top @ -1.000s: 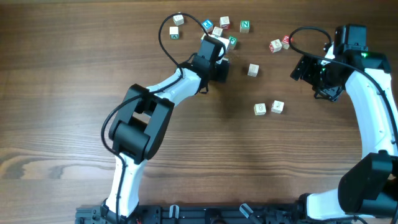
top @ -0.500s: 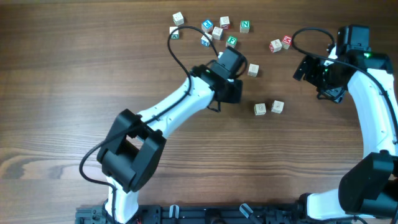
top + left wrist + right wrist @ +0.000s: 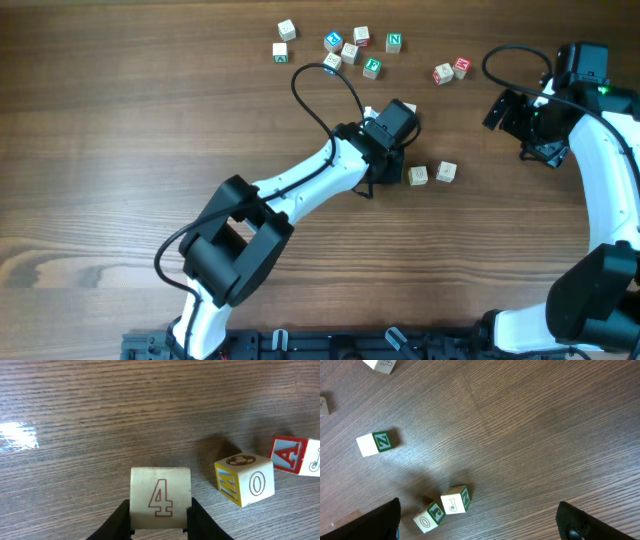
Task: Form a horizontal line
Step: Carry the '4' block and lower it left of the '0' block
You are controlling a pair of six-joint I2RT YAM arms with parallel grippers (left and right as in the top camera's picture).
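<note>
My left gripper (image 3: pixel 160 516) is shut on a cream cube (image 3: pixel 160 496) with a red outlined 4 on its face. To the right of it, across a small gap, a cream cube marked O (image 3: pixel 245 480) rests on the table. A cube with a red A face (image 3: pixel 295 456) stands close to it on the far side. From overhead these two cubes (image 3: pixel 418 175) (image 3: pixel 446 172) lie side by side just right of the left gripper (image 3: pixel 393 168), which hides the held cube. My right gripper (image 3: pixel 510 112) hangs open and empty at the far right. Its wrist view shows a different pair below.
Several lettered cubes lie scattered at the back, among them a green one (image 3: pixel 394 42) and two red ones (image 3: pixel 442 73). A green Z cube (image 3: pixel 375 442) lies apart in the right wrist view. The left arm's cable (image 3: pixel 325 85) loops above the table.
The left arm has swung from the back cluster down and right with the cube, stopping beside the pair. The right gripper has drifted slightly right and opened a little wider.
</note>
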